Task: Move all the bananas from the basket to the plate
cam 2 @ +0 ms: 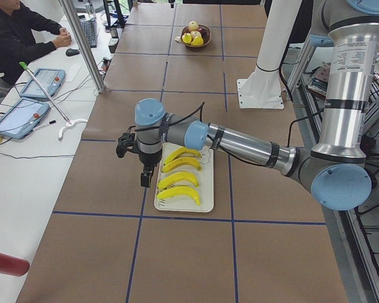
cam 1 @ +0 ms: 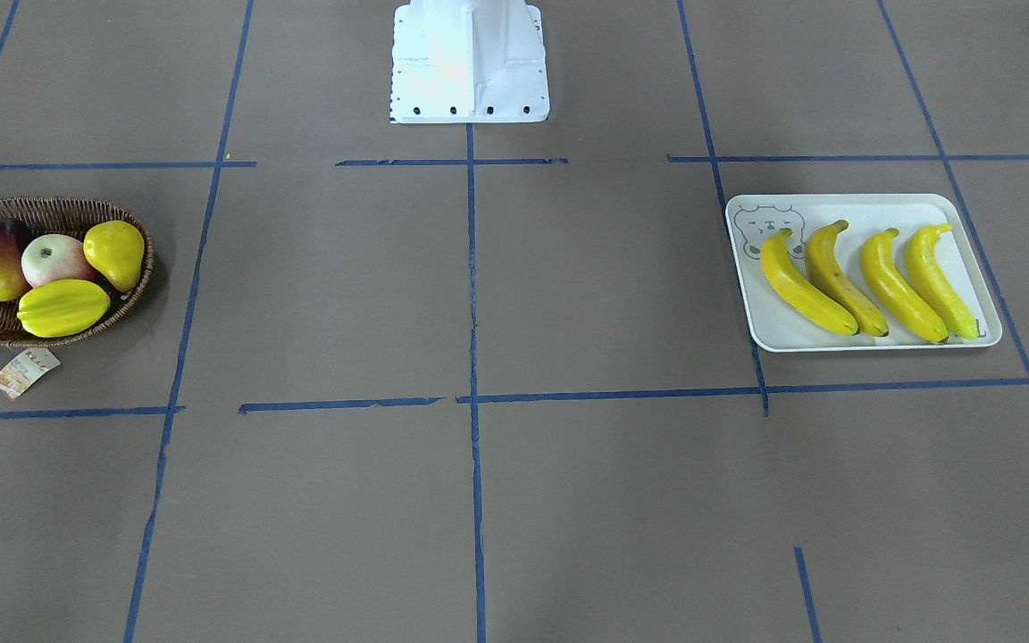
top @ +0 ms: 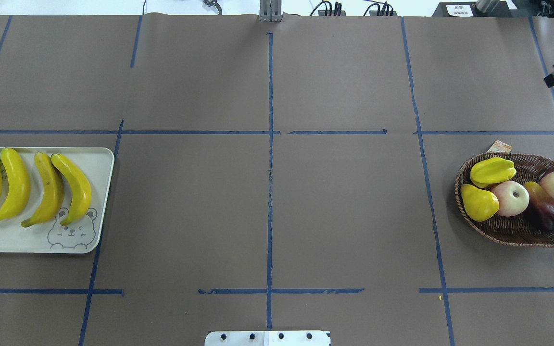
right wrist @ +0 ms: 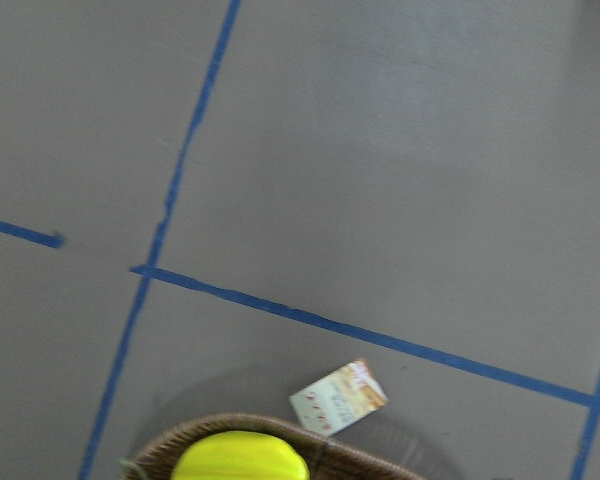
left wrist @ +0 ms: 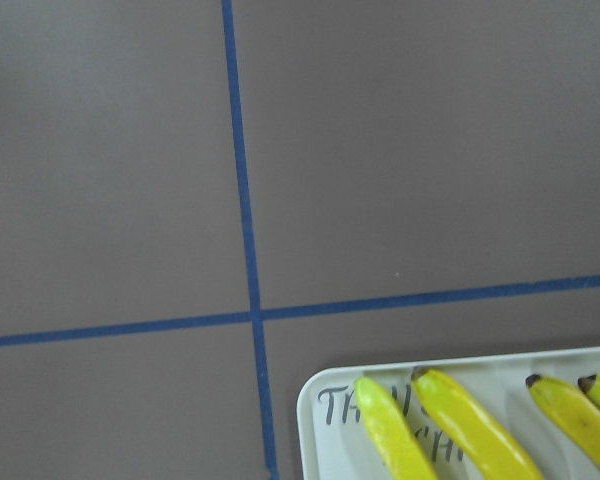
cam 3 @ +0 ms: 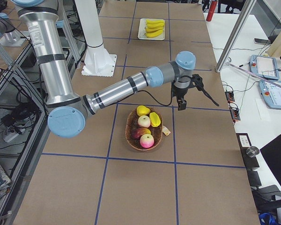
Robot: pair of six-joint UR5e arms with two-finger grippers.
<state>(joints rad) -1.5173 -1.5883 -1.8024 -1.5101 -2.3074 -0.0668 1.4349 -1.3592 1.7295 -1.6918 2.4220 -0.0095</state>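
Observation:
Several yellow bananas [cam 1: 805,286] [top: 17,185] lie side by side on the off-white plate [cam 1: 782,338] [top: 17,240]. The wicker basket [cam 1: 50,214] [top: 539,162] holds a yellow pear [top: 478,202], a starfruit [top: 493,170], two apples and a dark red fruit. My left gripper [cam 2: 145,178] hangs above the table beside the plate [cam 2: 205,202], on the operators' side. Its wrist view shows the plate's corner [left wrist: 315,400] and banana ends [left wrist: 470,425]. My right gripper [cam 3: 181,104] hovers just past the basket [cam 3: 131,133]. I cannot tell whether either gripper is open or shut.
The robot's white base [cam 1: 470,62] [top: 267,338] sits at mid-table. The basket's paper tag [right wrist: 338,397] lies on the table beside it. A person [cam 2: 19,31] sits at a side desk with tablets [cam 2: 19,117], behind a metal pole [cam 2: 82,44].

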